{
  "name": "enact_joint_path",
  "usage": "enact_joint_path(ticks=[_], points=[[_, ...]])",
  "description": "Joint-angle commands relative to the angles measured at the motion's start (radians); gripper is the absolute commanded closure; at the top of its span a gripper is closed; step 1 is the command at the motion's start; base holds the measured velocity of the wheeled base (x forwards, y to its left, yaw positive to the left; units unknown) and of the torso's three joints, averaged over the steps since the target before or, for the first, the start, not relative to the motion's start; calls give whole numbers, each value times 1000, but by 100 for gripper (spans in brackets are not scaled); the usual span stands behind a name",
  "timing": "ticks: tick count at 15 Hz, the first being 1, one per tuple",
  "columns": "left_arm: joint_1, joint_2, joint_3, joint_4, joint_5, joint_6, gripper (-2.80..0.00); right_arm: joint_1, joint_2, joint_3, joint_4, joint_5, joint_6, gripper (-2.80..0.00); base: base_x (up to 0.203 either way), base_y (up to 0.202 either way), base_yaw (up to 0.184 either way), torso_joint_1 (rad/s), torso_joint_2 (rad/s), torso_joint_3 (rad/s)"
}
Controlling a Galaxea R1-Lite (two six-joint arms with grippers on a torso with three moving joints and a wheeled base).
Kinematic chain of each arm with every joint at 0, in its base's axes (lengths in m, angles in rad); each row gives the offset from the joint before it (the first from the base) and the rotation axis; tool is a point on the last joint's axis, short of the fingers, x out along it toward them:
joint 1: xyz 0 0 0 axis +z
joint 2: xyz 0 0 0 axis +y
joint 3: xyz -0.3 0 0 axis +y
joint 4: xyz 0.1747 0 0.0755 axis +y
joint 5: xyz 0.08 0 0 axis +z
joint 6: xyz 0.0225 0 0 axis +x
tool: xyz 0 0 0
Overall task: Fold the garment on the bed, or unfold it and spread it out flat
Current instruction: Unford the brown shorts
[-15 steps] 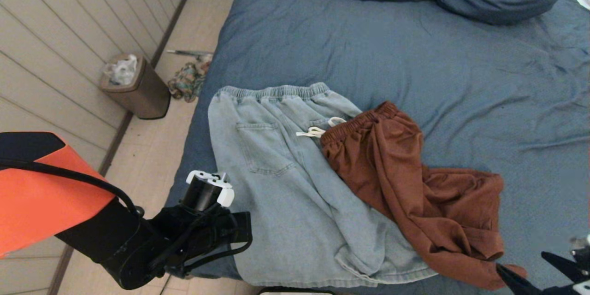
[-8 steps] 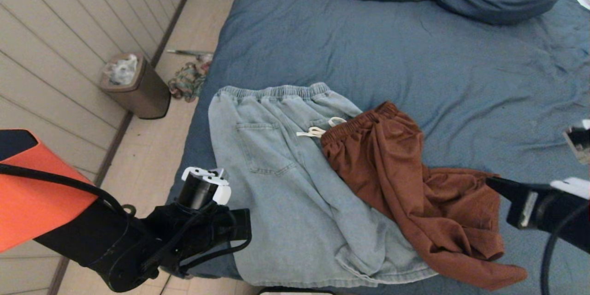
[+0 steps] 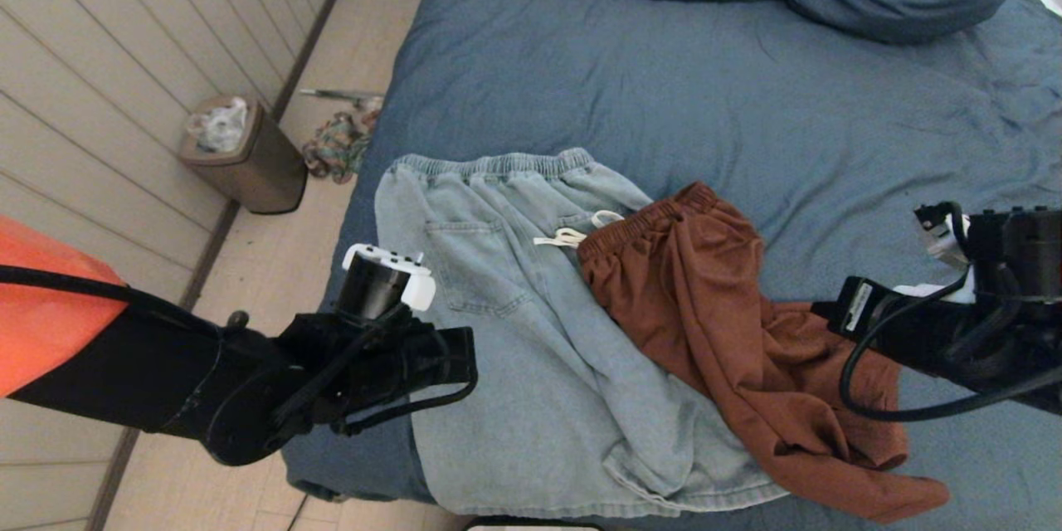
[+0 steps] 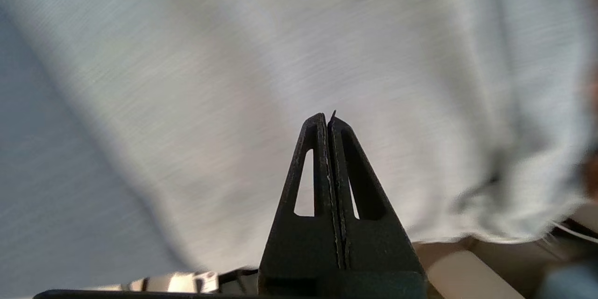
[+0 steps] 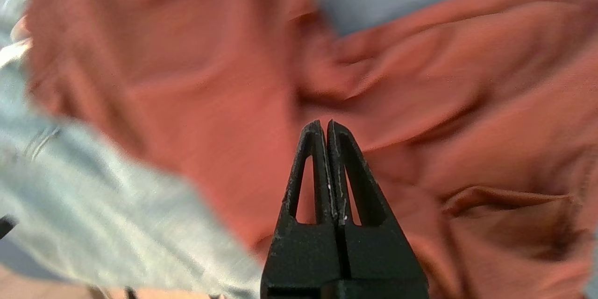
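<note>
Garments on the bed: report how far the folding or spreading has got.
Done: nothing visible. The light denim pants lie fairly flat but wrinkled on the bed; the rust-brown garment lies crumpled, overlapping them.

In hand: nothing gripped. The left gripper is shut, empty, over the denim; the right gripper is shut, empty, over the brown cloth.

Left: grasping a garment, then all the folding or spreading.
</note>
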Motion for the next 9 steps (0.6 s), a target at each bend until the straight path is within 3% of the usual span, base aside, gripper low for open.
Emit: enact_joint_path(ticks=[1,3,9], points=[[-54,2,-161,110,2,-2,0,-148,-30,-7,-4,126,12,0,0,0,0,0,0,0],[-110,29,-326,203,8,0,0,-232,-56,-23,-6,224,57,0,0,0,0,0,0,0],[-226,269,-918,458,141,13,0,-294,109,-15,-155,228,55,0,0,0,0,0,0,0]])
